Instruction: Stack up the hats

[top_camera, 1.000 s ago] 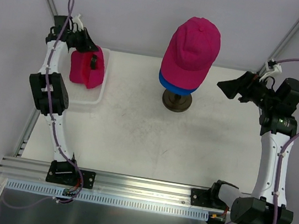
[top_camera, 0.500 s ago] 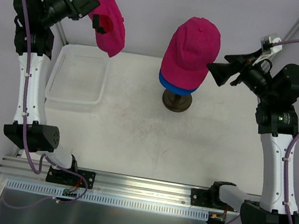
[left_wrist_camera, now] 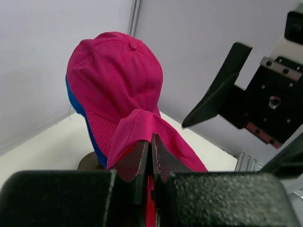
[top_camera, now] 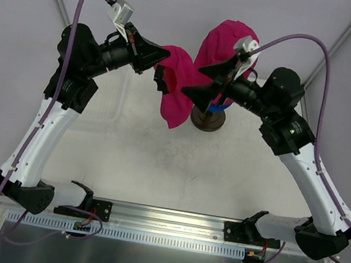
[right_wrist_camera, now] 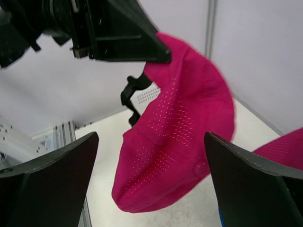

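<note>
A: Top view, quick?
B: Left gripper is clamped on a pink cap, which dangles in the air just left of the mannequin stand. Second pink cap sits atop that stand. Right gripper is spread wide, right beside the dangling cap.
A: Left wrist?
B: Jaws pinched together on pink fabric. Behind it, the second pink cap sits over the blue cap.
A: Right wrist?
B: Fingers wide apart, framing the hanging cap. Can't tell if they touch it. Left gripper grips it from the side.
</note>
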Robot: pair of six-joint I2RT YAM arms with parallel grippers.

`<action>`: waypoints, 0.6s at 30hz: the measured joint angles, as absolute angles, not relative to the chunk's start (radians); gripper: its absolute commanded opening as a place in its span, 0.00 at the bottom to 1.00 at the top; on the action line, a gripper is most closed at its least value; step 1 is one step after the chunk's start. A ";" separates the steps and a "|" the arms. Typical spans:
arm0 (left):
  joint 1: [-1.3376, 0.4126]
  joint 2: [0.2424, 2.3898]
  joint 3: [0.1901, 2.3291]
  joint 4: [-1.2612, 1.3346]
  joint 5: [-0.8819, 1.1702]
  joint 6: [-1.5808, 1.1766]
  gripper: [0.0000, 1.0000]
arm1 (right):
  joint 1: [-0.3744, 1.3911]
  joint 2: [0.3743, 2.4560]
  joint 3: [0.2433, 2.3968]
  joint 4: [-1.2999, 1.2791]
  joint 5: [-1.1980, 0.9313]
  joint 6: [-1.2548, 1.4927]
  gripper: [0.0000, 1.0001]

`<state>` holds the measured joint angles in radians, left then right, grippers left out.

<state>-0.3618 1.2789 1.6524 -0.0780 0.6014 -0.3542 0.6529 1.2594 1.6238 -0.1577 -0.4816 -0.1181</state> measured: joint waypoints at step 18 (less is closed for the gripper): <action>-0.505 1.196 1.551 -0.075 0.537 -0.197 0.01 | 0.796 1.393 1.693 -0.242 -0.297 -0.249 0.70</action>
